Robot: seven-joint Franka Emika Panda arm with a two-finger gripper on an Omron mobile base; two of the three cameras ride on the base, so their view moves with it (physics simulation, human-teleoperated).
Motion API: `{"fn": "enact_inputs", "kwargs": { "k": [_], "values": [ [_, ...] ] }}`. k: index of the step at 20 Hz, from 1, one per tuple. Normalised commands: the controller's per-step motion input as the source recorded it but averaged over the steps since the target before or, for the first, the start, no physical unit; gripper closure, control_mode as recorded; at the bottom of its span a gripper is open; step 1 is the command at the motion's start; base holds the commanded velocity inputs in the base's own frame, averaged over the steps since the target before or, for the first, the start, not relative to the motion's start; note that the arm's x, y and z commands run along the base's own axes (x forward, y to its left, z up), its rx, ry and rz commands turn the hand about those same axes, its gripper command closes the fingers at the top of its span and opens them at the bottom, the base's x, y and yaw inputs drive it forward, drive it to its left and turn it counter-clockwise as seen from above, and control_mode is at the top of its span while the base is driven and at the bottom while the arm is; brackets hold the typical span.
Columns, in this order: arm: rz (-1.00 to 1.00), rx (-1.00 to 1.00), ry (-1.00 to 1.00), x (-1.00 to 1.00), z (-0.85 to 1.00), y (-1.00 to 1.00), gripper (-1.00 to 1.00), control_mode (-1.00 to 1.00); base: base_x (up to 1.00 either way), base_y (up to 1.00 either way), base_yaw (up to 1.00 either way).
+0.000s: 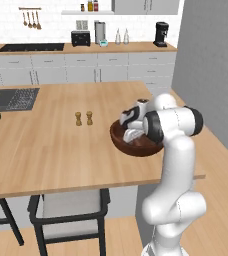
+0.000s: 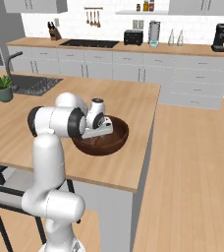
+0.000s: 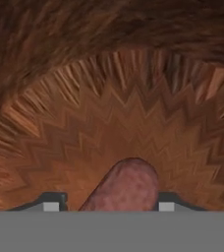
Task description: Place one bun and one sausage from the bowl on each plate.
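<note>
Sausage [image 3: 126, 184] first: a rounded reddish-brown end of it rises right between my two fingertips [image 3: 51, 204] at the bottom of the hand view, with the zigzag wood grain of the bowl's floor spreading out behind it. My tool [image 3: 109, 205] is down inside the dark reddish-brown bowl [image 1: 118, 139], which sits on the wooden table [image 1: 51, 145] near its far right edge; from the base views my hand is sunk below the rim, so the tips are hidden there behind my wrist and forearm. The sausage lies off to the right in the gap, close to the right finger, and what I see looks like its blunt end or its rounded flank pointing up along my line of sight; I cannot tell which way its long axis runs. My fingers stand a moderate way apart, one on each side of the sausage, and I cannot tell whether they already press on it or still have a sliver of clearance. I judge this to be the grasp itself, so the move ahead is to finish squeezing and lift straight up clear of the thick wall. Two small wooden shakers [image 1: 84, 118] stand close together to the left on the table.
</note>
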Motion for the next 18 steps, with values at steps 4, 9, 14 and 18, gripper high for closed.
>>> {"fn": "enact_inputs", "kwargs": {
  "k": [4, 9, 14, 18],
  "values": [
    [-0.01, 0.03, -0.19, -0.19, 0.89, -0.02, 1.00, -1.00, 0.00, 0.00, 0.00],
    [-0.02, 0.10, -0.06, -0.22, 1.00, -0.11, 1.00, -1.00, 0.00, 0.00, 0.00],
    [-0.04, 0.11, 0.04, -0.33, 1.00, -0.27, 1.00, -1.00, 0.00, 0.00, 0.00],
    [-0.09, 0.08, 0.18, -0.83, 1.00, -0.30, 1.00, -1.00, 0.00, 0.00, 0.00]
  ]
}}
